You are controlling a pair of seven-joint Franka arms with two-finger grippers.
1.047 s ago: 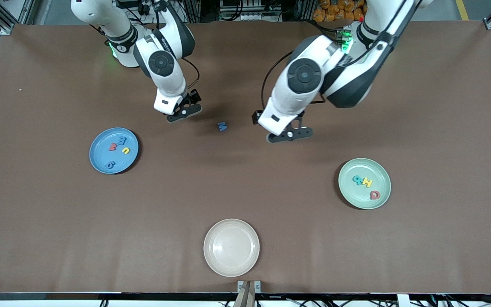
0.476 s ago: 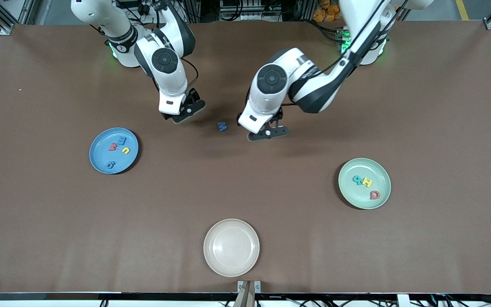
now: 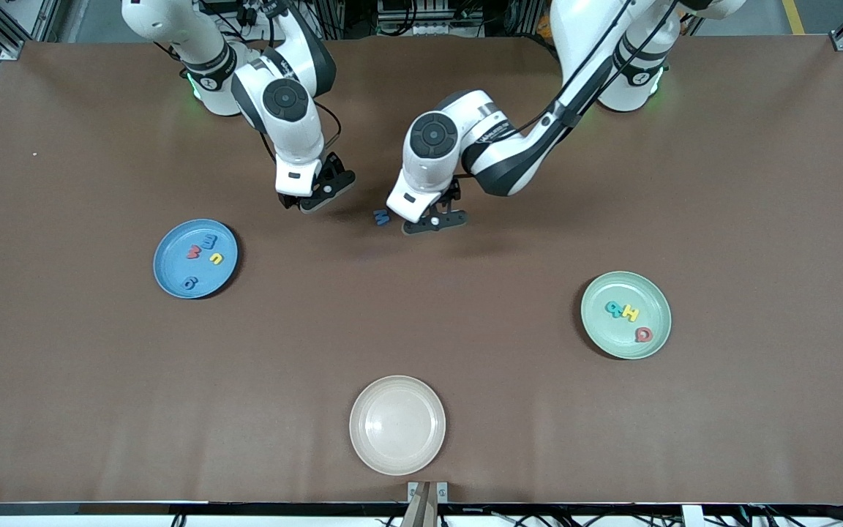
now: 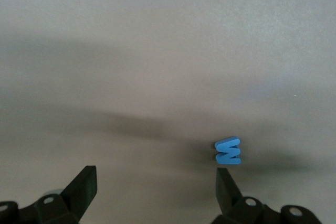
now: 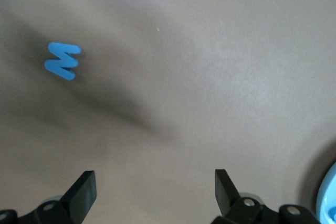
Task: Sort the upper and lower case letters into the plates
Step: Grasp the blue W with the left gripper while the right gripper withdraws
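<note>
One blue letter (image 3: 381, 217) lies loose on the brown surface (image 3: 465, 410), between the two grippers and near the arms' bases, farther from the front camera than any plate. It is a small chunky zigzag piece, an M or W shape, lying flat; which case it is cannot be told.

The left gripper (image 3: 432, 223) hangs well above the table near this letter, on the side toward the left arm's end. Its jaws stand wide open and hold nothing. In the left wrist view the letter (image 4: 228, 151) sits close by one finger (image 4: 227, 182) rather than centred in the gap, so the gripper probably needs a small sideways shift before it can close on the piece.

The right gripper (image 3: 317, 196) waits over bare surface toward the right arm's end, jaws also wide open and empty, seemingly leaving the pick to the left arm.

The blue plate (image 3: 165, 282) holds four letters and the green plate (image 3: 601, 344) holds three, so this piece looks like the last to sort. The cream plate (image 3: 363, 450), nearest the front camera, holds nothing.
</note>
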